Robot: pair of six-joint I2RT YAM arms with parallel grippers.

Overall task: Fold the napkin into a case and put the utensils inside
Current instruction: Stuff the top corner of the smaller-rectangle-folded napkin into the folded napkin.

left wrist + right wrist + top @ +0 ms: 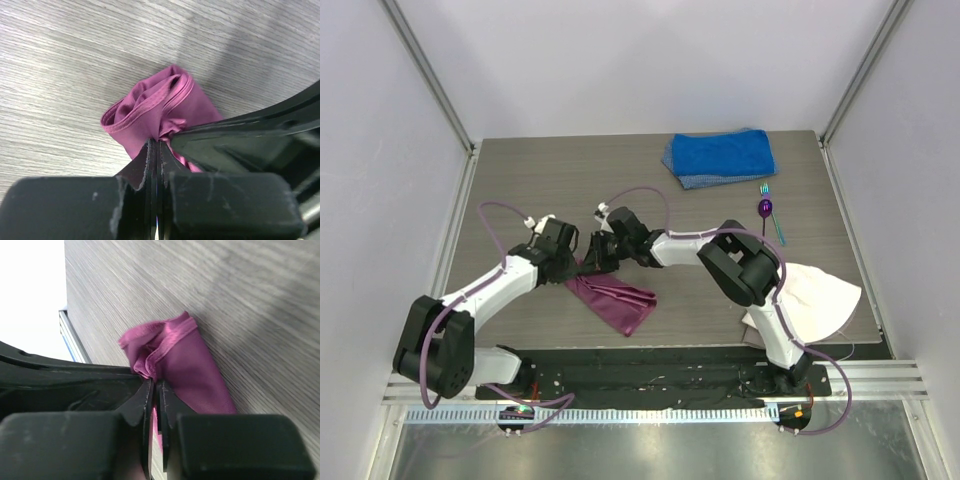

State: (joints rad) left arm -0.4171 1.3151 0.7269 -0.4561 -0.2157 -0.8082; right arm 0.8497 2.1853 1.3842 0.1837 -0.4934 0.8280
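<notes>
Tabletop (520,180) bears blue towel (720,155), spoon (765,208), fork (777,230), white cloth (820,295); left hand (156,144) and right hand (154,384) clamp napkin (615,298).

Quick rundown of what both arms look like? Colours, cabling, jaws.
Left arm and right arm match: white links between bulky black joint housings, each trailed by a looping lilac cable. Jaws are matte black and flat-sided, with scuffed edges in the wrist views. Both arms share a black base plate.

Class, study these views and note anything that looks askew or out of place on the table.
The napkin lies as a crumpled diagonal strip, not square to the table; its far end is bunched where the left gripper and right gripper both pinch it. The white cloth sits rumpled at the near right corner.
</notes>
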